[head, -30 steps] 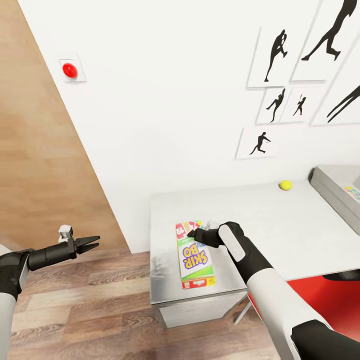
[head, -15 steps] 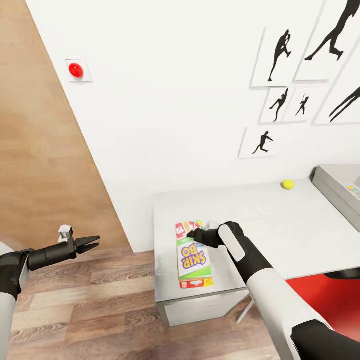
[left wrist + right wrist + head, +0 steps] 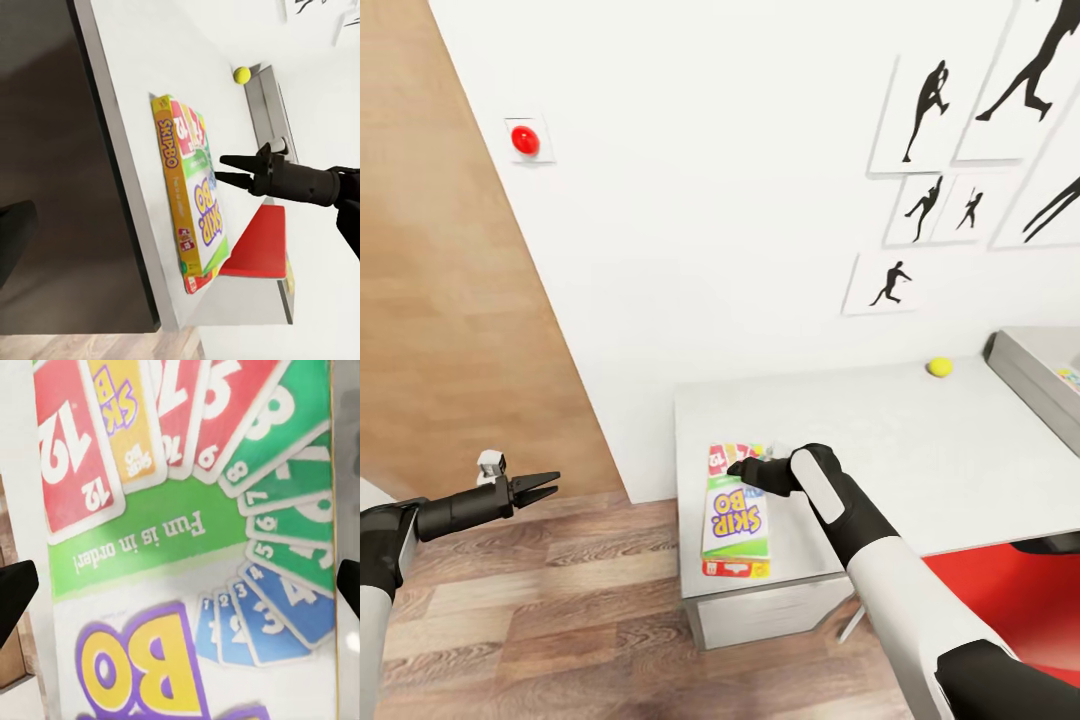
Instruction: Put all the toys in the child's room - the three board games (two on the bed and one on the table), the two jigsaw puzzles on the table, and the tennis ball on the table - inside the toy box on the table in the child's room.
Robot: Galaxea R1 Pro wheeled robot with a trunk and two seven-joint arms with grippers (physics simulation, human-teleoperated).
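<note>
A board game (image 3: 736, 512) with a green-edged Skip-Bo cover lies flat on the table (image 3: 920, 450), at its near left corner. My right gripper (image 3: 738, 467) is open over the box's far end, and in the right wrist view its fingertips (image 3: 15, 592) stand at either side of the cover (image 3: 195, 547). The left wrist view has the same game box (image 3: 191, 202) with the right gripper (image 3: 219, 169) just above it. The tennis ball (image 3: 939, 367) rests at the table's far side, close to the grey toy box (image 3: 1035, 375). My left gripper (image 3: 545, 486) is open over the floor, holding nothing.
A white wall with black player silhouettes (image 3: 925, 100) and a red button (image 3: 524, 140) runs behind the table. A red seat (image 3: 1000, 590) sits under the table's front edge. Wood plank floor (image 3: 560, 620) spreads to the left.
The camera has moved, so the table and wall sit further right in the picture. The game box's near end has swung toward the table's left edge. The left arm holds its place; the right arm has shifted slightly left.
</note>
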